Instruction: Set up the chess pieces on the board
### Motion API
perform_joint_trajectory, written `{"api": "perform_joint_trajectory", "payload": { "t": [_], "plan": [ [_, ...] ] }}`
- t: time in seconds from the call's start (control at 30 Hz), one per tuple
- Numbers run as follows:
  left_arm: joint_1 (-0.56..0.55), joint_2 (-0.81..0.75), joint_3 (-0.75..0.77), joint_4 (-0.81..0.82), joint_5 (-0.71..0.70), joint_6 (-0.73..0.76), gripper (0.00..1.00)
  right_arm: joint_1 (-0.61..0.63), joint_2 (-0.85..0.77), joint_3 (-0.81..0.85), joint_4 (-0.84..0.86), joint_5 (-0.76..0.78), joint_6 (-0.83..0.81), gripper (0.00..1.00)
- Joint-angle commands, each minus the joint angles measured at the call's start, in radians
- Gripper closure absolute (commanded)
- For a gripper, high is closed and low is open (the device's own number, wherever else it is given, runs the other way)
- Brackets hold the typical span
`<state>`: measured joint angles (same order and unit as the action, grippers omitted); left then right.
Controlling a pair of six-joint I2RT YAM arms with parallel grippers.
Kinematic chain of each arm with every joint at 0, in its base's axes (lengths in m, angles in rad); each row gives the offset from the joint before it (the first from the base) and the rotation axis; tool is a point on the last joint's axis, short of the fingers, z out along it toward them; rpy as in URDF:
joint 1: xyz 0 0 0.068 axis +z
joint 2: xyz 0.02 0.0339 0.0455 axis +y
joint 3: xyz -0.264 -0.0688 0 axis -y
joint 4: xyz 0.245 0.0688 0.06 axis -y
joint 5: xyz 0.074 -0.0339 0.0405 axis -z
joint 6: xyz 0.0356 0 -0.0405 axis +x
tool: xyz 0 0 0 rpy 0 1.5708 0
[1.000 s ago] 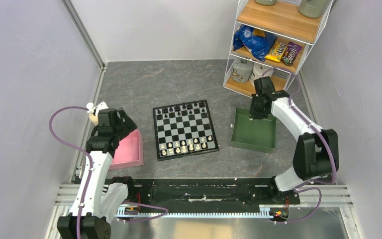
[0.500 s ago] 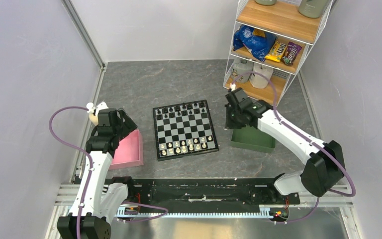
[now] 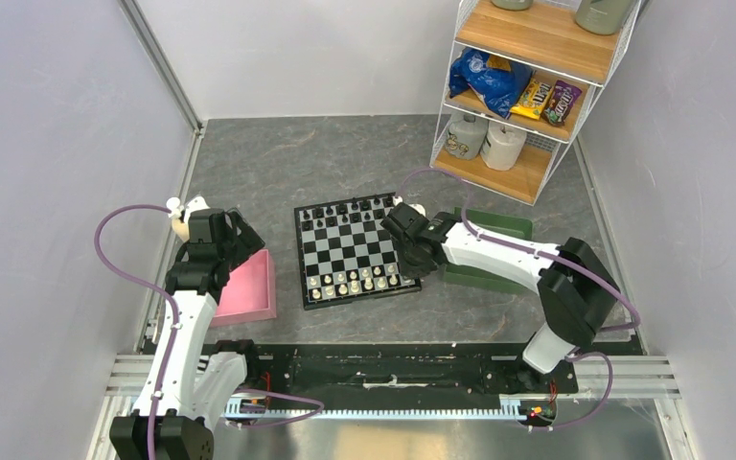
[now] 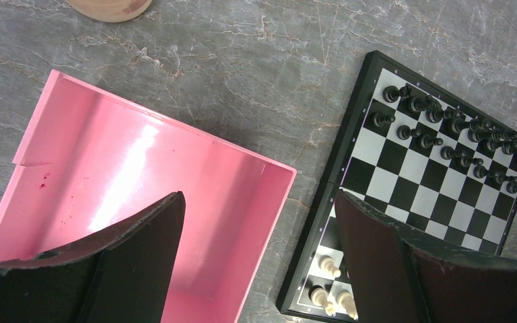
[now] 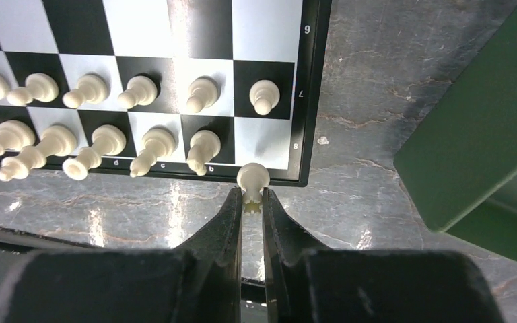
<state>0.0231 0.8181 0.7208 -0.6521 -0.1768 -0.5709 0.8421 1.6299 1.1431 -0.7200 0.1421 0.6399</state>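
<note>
Moved within the last second: right hand [image 5: 251,202], off the green tray [image 3: 496,227] at 3 o'clock and over to the 4 o'clock corner of the board [image 3: 353,247]. Clenched now on one cream-white piece [image 5: 252,178], poised over the board's black border just outside the near right corner square; whether touching the border, cannot tell. Vacant, that corner square. Beside it, toward 9 o'clock, the other white chess pieces [image 3: 355,281] lined up in the two near ranks.

Step in hand, by the look of it: seating this white piece in the vacant corner. Next move likely calling for a short carry toward 12 o'clock until centred over the square, then a straight descent and a release, with care not to brush the neighbour standing just beside.

Farther off, at 12 o'clock, black pieces [image 3: 350,213] ranged along the two far ranks.

Out at 9 o'clock of the board, left hand [image 4: 259,198] spread wide, grasping nothing, over the pink tray [image 4: 141,155]. No change there since the earlier frame, nor among the pieces standing on the board.
</note>
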Motion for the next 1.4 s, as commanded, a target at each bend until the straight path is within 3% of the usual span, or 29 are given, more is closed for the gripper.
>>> {"api": "perform_joint_trajectory", "payload": {
  "t": [0.0, 0.87, 1.37],
  "plan": [
    [0.004, -0.008, 0.022, 0.028, 0.005, 0.020, 0.11, 0.018, 0.033, 0.025, 0.009, 0.067, 0.034, 0.90],
    [0.004, -0.001, 0.020, 0.032, 0.010, 0.020, 0.11, 0.022, 0.082, 0.015, 0.059, 0.059, 0.025, 0.85],
    [0.005, 0.002, 0.020, 0.031, 0.016, 0.020, 0.11, 0.022, 0.051, 0.017, 0.047, 0.065, 0.020, 0.63]
  ]
}}
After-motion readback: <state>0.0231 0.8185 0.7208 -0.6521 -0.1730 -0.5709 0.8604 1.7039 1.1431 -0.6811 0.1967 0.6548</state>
